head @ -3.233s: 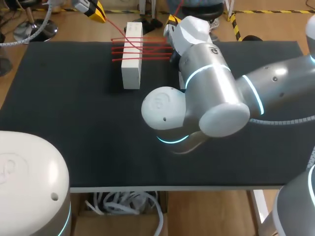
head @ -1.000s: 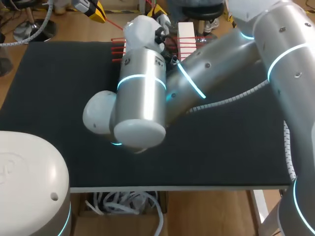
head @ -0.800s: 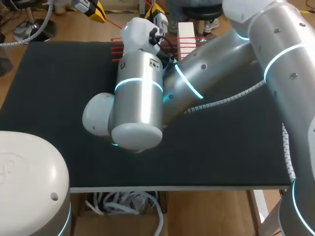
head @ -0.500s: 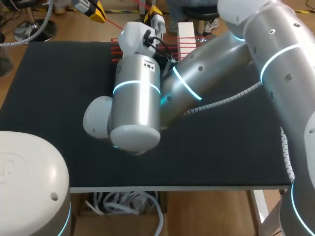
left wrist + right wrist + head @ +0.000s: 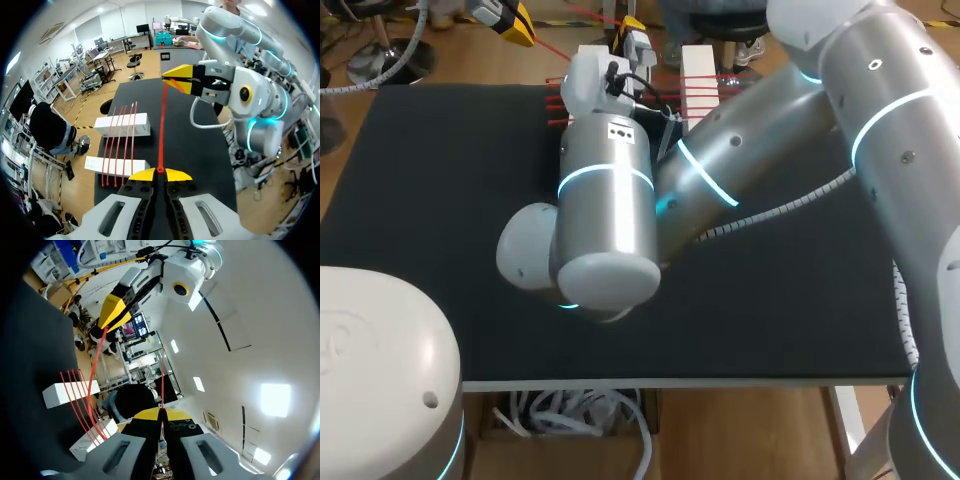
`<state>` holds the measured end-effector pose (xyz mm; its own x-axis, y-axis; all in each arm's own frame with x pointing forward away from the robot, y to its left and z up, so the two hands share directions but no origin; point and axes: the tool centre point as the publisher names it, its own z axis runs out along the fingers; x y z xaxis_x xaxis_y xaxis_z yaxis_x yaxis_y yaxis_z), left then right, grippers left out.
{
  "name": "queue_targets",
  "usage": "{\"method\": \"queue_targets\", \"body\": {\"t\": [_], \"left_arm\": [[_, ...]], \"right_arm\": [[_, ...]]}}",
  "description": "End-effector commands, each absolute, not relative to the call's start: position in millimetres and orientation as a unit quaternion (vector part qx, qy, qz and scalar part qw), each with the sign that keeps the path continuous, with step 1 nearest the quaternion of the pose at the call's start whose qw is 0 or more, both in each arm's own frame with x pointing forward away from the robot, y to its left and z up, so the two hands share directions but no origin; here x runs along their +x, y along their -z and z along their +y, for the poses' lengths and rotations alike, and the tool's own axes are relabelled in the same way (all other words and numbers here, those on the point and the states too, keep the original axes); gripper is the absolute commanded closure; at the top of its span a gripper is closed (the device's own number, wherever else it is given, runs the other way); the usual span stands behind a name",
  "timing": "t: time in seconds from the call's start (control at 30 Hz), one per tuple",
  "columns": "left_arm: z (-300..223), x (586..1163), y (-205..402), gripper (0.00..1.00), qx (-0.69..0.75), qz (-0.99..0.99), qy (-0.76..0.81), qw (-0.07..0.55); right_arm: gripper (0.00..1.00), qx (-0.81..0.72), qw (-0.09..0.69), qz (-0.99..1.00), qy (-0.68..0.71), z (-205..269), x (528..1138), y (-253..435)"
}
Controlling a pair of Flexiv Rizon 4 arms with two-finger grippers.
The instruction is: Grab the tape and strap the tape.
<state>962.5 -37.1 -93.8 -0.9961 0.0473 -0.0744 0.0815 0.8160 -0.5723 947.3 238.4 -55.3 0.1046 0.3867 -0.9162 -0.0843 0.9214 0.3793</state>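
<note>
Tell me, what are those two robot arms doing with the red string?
They are bending a red tape in the air near two white blocks that lie side by side, with a gap between them, on the black table. The left gripper is shut on one end of the tape. The right gripper is shut on it further along, so a stretch curves loosely between the two. Several strands of tape already cross both blocks.

The red tape [image 5: 161, 127] is a thin line, several strands lying side by side across the two white blocks [image 5: 125, 124] and one slack, curved length held by the left gripper [image 5: 160, 173] and right gripper [image 5: 170, 81].
</note>
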Motion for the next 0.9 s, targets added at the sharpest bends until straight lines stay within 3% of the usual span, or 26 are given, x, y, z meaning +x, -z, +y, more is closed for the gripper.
{"method": "queue_targets", "body": {"t": [0.03,0.9], "left_arm": [[-36.8,963.1,93.1,1.0,0.034,0.953,0.3,0.027],[-36.8,963.1,93.1,1.0,0.034,0.953,0.3,0.027]], "right_arm": [[1.0,0.115,0.729,0.655,-0.159,235.7,946.7,52.9],[1.0,0.135,0.72,0.659,-0.17,233.1,947.3,53.3]]}}
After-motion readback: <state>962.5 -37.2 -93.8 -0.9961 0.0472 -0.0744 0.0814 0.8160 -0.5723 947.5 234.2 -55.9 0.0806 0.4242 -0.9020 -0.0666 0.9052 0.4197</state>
